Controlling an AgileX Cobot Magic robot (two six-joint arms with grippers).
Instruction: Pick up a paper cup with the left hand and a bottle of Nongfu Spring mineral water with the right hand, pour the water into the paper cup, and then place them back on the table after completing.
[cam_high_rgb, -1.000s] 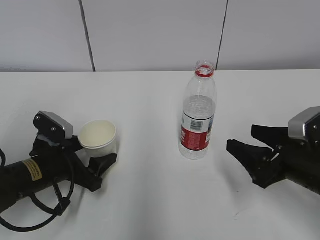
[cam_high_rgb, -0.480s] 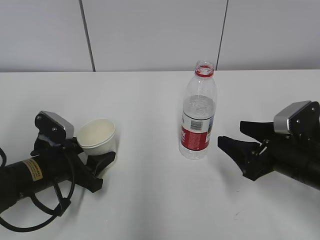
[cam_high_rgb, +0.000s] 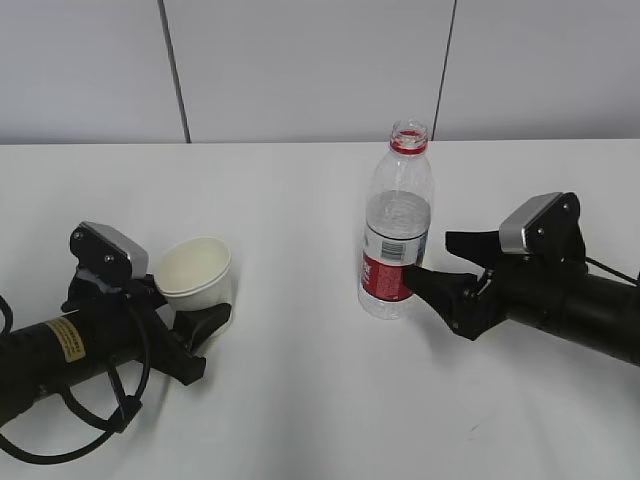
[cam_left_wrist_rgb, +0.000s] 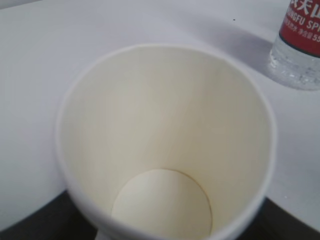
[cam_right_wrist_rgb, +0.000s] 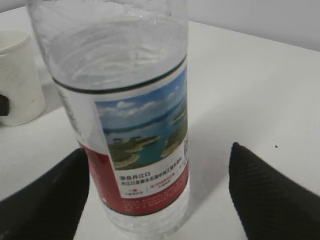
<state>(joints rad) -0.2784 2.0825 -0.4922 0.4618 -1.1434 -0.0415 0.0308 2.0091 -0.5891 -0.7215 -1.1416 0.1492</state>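
The white paper cup (cam_high_rgb: 195, 268) is empty and leans a little in my left gripper (cam_high_rgb: 197, 303), which is shut on its lower part at the left of the table (cam_high_rgb: 300, 400). In the left wrist view the cup (cam_left_wrist_rgb: 165, 125) fills the frame, with dark fingers (cam_left_wrist_rgb: 30, 225) at the bottom corners. The uncapped Nongfu Spring bottle (cam_high_rgb: 397, 240) stands upright, about half full of clear water (cam_high_rgb: 398, 215). My right gripper (cam_high_rgb: 436, 262) is open with its jaws just short of the bottle's red label (cam_right_wrist_rgb: 135, 185). In the right wrist view the left finger (cam_right_wrist_rgb: 45, 195) is beside the bottle and the right finger (cam_right_wrist_rgb: 270, 195) stands apart.
A small dark scuff mark (cam_high_rgb: 478, 428) lies on the tabletop in front of the right arm. A pale panelled wall (cam_high_rgb: 300, 60) runs along the table's far edge. The bottle's base (cam_left_wrist_rgb: 299, 47) shows at the top right of the left wrist view.
My right gripper has moved left up to the bottle, which now stands just ahead of its open jaws. The cup tipped slightly in the left gripper early on, then stayed still.
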